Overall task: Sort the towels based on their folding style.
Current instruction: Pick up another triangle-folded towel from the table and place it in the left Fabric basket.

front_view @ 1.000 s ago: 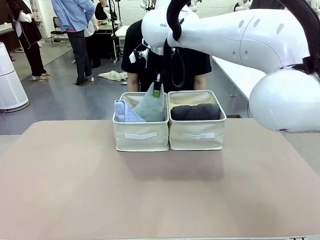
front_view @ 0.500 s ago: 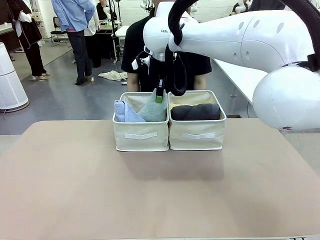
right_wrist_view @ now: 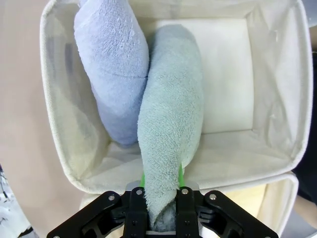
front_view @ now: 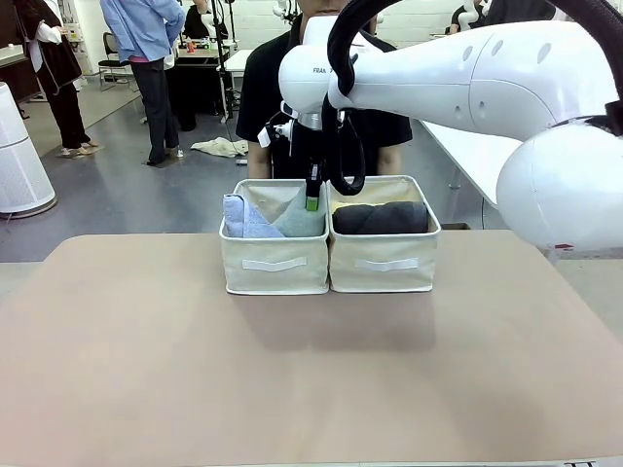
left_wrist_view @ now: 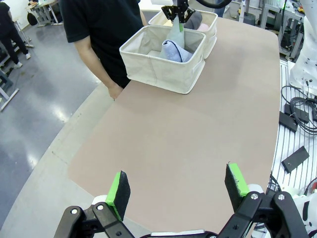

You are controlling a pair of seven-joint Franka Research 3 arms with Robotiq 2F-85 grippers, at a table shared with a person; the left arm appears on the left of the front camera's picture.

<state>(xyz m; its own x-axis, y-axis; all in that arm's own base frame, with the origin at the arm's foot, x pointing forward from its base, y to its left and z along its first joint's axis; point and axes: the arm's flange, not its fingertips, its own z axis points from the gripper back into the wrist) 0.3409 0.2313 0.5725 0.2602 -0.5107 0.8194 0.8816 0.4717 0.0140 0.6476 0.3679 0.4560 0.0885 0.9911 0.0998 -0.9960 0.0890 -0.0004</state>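
Pinching the pale teal-grey towel (right_wrist_view: pixel 171 134) by its corner, the right gripper (right_wrist_view: pixel 161 198) was held over the left bin (front_view: pixel 274 263), the periwinkle towel (right_wrist_view: pixel 113 64) at its ten o'clock. Release was best delayed until the fold was seated. The left gripper (left_wrist_view: pixel 178 186) was spread wide.

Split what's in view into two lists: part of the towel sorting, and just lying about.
Job: teal-grey towel in the right gripper; blue towel; dark grey towel; left bin; right bin.
Lying about: cloth on the floor.
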